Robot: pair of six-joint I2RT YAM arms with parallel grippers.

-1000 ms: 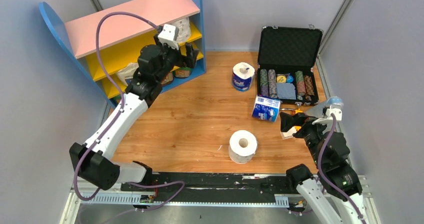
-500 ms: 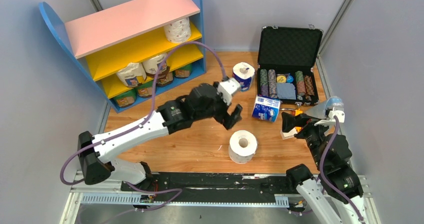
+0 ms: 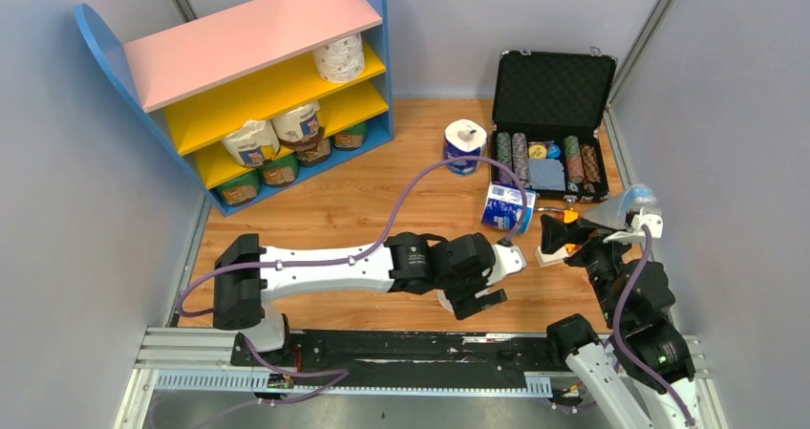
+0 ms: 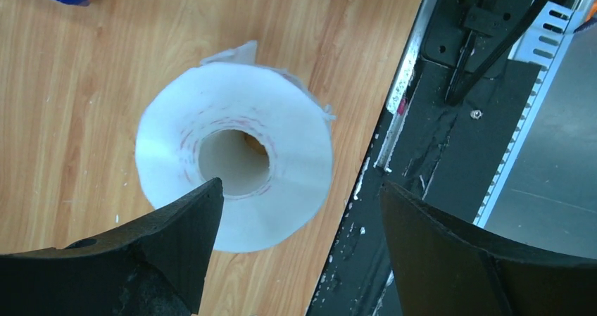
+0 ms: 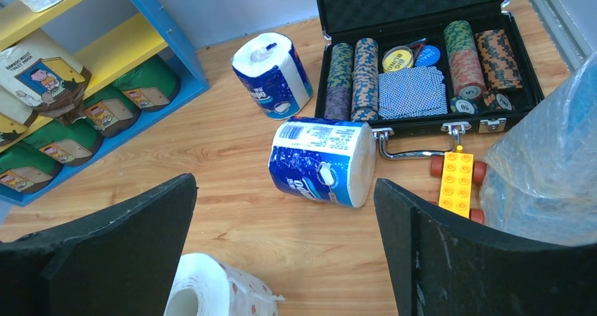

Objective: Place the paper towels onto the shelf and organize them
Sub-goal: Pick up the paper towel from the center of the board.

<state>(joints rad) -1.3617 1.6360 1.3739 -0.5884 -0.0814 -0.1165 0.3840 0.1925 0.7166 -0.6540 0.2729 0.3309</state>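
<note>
Left fingers spread wide, nothing between them, poised over the bare white roll. Roll stands on end on the counter, hollow core up; one finger tip overlaps its rim in the wrist view, the other sits out over the black rail at the counter's near edge. Contact cannot be told. A loose flap of paper sticks out from the roll's far side.

From above, the left gripper covers most of that roll at the counter's near edge.

Right fingers also wide apart and empty, held above the counter. Ahead of them, between the tips: a blue-white printed roll lying on its side. Just beyond it, the black case, lid up, with chip stacks in rows. A yellow toy brick lies by the case handle; clear plastic bag to the right of that finger.

Further out, left of the case, a second printed roll stands upright.

Far left of the right fingers: the shelf. One roll on the upper yellow board, two cream-wrapped rolls on the middle one, green-wrapped rolls along the bottom.
</note>
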